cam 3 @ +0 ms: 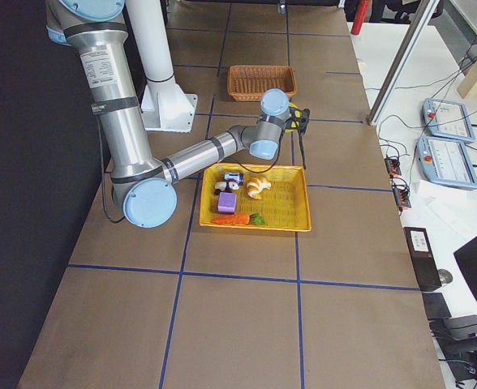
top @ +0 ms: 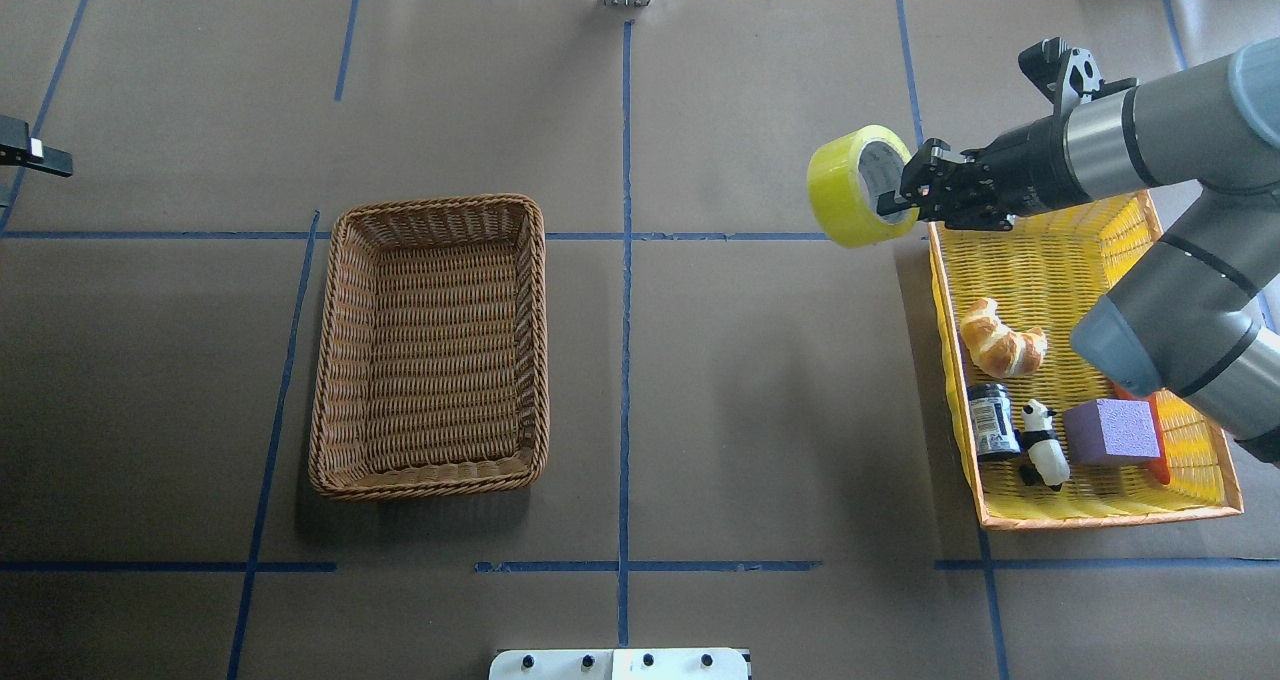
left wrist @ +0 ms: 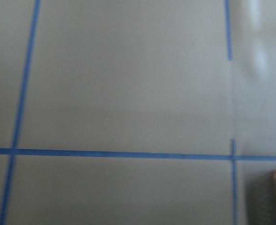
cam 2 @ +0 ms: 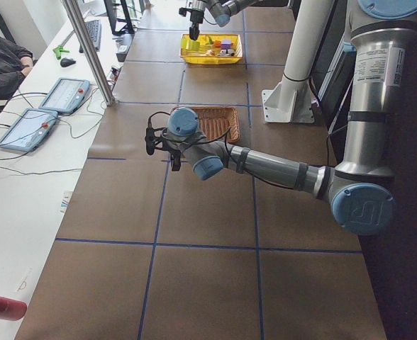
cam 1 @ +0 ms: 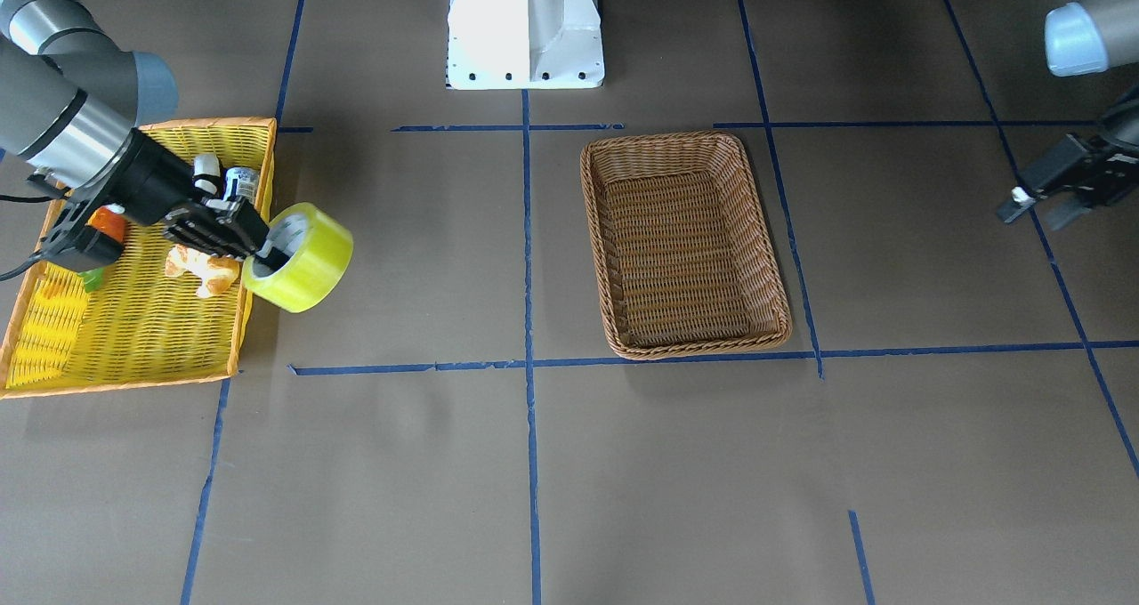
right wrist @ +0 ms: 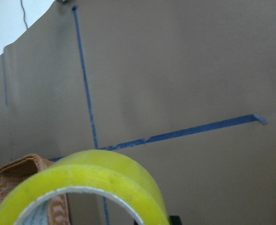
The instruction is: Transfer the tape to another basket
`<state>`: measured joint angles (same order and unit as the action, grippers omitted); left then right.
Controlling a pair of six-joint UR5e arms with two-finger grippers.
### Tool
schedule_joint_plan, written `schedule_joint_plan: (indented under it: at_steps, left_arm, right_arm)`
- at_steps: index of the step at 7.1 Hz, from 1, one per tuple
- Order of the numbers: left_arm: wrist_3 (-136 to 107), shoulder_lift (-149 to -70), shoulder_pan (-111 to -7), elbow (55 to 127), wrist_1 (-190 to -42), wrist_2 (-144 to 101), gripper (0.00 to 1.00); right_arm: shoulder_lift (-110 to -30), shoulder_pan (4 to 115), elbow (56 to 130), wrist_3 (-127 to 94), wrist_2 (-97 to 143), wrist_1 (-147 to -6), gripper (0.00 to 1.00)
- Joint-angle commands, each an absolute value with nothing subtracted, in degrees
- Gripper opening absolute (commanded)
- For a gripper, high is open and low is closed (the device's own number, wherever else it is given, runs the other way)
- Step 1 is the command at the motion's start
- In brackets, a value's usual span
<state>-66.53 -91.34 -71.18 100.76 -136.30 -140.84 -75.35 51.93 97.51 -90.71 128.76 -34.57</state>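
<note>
Now up in the air: tape, clamped by right gripper, one finger inside the core, jaws pinched on the roll's wall. Hangs tilted on edge, core opening turned toward the arm. Hovers over bare brown table just beside the rim of the yellow basket, outside it. Inside that basket: croissant, jar, panda figure, purple block, carrot partly under the arm. Well apart, past the table's middle line: wicker basket, flat on the table. Farther out, at the table's far side: left gripper, touching nothing; fingers wide apart.
</note>
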Motion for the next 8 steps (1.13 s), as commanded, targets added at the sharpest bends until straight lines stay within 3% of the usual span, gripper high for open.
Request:
schedule_joint_plan:
  at_steps: [1,5,8]
  left_arm:
    - [-86.22,-91.84,-66.29,101.07,-151.8,-140.89,1.0]
    - [-116.12,-98.68,-60.74,102.47,-172.42,-140.54,1.0]
    - [-130.93,-102.12,-48.39,113.09,-172.44,-126.0,1.0]
  right_arm:
    - [-75.41,44.69,97.65,-102.43,121.77,-21.15,0.01]
    - [-75.06,37.72,102.11,-112.75,116.99,-8.53,0.02]
    - [-74.62,29.99,108.09,-113.38,111.97,-8.53,0.02]
